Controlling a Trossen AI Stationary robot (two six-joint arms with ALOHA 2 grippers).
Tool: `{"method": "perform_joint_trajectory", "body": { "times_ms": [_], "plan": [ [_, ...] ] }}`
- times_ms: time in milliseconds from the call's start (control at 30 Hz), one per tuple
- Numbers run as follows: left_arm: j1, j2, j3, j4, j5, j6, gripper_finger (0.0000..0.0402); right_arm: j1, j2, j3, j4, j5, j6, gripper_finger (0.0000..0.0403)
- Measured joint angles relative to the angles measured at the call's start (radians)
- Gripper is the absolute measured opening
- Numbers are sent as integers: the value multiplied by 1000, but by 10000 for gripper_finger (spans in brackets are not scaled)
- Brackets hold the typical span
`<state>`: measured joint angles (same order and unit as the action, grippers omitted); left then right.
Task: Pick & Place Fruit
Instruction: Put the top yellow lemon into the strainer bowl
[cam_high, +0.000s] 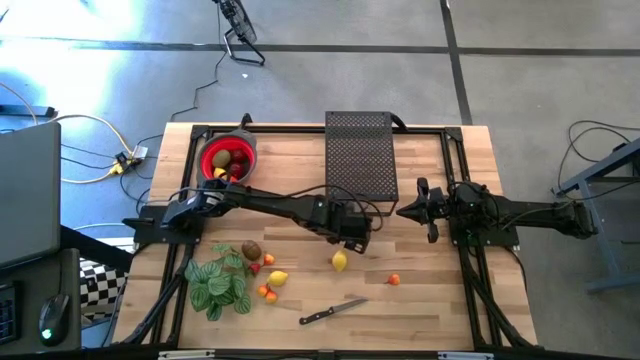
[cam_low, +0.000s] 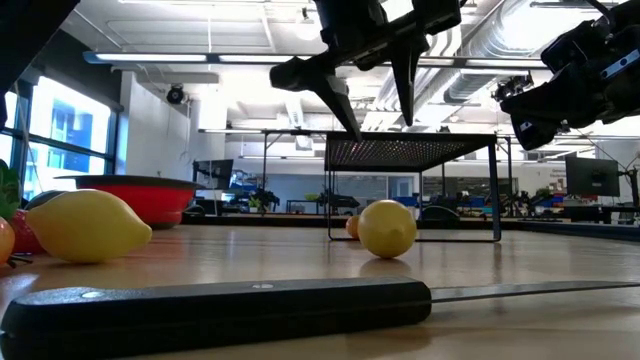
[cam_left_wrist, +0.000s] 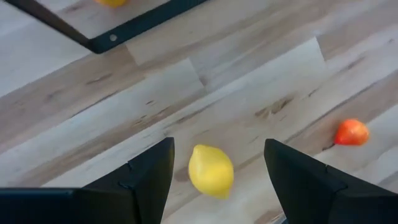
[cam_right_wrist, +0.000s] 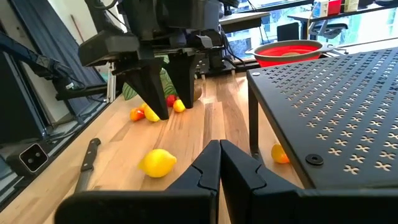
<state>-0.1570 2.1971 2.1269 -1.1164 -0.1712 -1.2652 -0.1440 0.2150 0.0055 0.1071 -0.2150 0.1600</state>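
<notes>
At about 10 o'clock on the wooden table (cam_high: 420, 300), a round red bowl (cam_high: 246, 150) holds several fruits: at least 1 dark red apple (cam_high: 222, 158) and a bit of yellow show inside it. At 12 o'clock stands a black perforated metal rack (cam_high: 360, 155) on thin legs; a small orange fruit (cam_right_wrist: 279, 154) lies under its edge. Near the table's middle, the left gripper (cam_high: 352, 240) hangs above the boards with its 2 dark fingers spread apart and nothing between them; just beside it, toward 6 o'clock, sits a smooth oval lemon (cam_high: 340, 261) on the bare wood, not touched. A tiny orange fruit (cam_high: 394, 279) lies toward 4 o'clock of that lemon. At 8 o'clock a green striped plant (cam_high: 222, 284) spreads its leaves, with a fuzzy brown kiwi (cam_high: 251, 250), a second lemon (cam_high: 278, 278) and a few tiny orange pieces (cam_high: 268, 292) close around it. A black-handled knife (cam_high: 331, 312) lies flat at 6 o'clock, apart from the fruit. The right gripper (cam_high: 404, 211) waits at 3 o'clock beside the rack, its fingers pressed together and empty.
</notes>
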Motion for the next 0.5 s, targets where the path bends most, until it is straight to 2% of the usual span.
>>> {"method": "perform_joint_trajectory", "body": {
  "times_ms": [167, 400, 500],
  "plan": [
    [0, 0, 0, 0, -55, -84, 243, 0, 0, 0, 1, 2, 0, 2],
    [-18, 11, -18, 11, -43, -145, 243, 0, 0, 0, 1, 2, 25, 2],
    [-42, 35, -13, 31, -14, -126, 243, 0, 0, 0, -2, 2, 43, 2]
  ]
}}
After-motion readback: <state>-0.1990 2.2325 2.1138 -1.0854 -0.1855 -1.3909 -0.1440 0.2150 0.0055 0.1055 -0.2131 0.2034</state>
